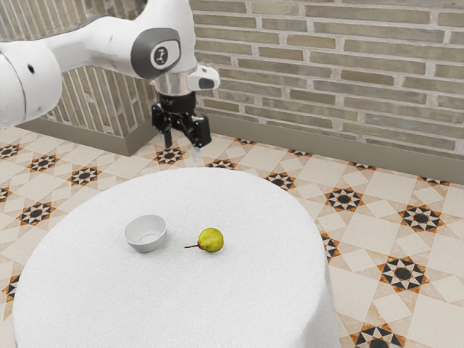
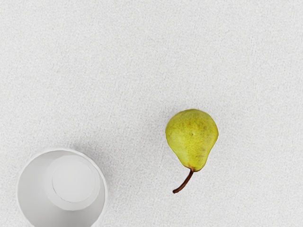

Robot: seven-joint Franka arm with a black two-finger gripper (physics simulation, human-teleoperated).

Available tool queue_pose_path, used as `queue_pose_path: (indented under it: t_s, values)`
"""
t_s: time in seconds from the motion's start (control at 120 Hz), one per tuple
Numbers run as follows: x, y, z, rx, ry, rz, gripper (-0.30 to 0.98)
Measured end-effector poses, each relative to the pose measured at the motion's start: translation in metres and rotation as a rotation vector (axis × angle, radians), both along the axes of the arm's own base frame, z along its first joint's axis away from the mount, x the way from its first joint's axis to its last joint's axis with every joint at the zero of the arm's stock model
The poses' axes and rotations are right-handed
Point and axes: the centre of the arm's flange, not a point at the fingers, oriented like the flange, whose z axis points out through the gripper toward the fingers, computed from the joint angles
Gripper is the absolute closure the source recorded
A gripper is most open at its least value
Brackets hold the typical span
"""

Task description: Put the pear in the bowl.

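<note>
While the gripper (image 1: 182, 148) stands with jaws spread, the pear (image 1: 211, 240) lies on the table (image 1: 239, 304) near the bowl (image 1: 147, 248), presumably firm, light and smooth-skinned, requiring a gentle grip across its rounded body, clear of the stem (image 2: 185, 182).

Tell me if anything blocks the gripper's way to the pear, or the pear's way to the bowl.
Nothing visible stands between the open gripper and the pear, nor between the pear and the white bowl; just tablecloth separates those two.

Bright, even light, with faint soft shadows beside bowl (image 2: 61, 189) and pear (image 2: 192, 137)
</note>
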Motion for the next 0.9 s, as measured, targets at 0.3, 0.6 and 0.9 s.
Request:
queue_pose_path:
  t_s: [0.3,0.6,0.9]
  values:
    - [0.027,-0.063,-0.11,-0.002,0.04,-0.088,0.0]
    - [-0.024,-0.065,-0.171,-0.014,0.05,-0.125,0.0]
    - [-0.013,-0.048,-0.201,-0.02,-0.018,-0.136,0.0]
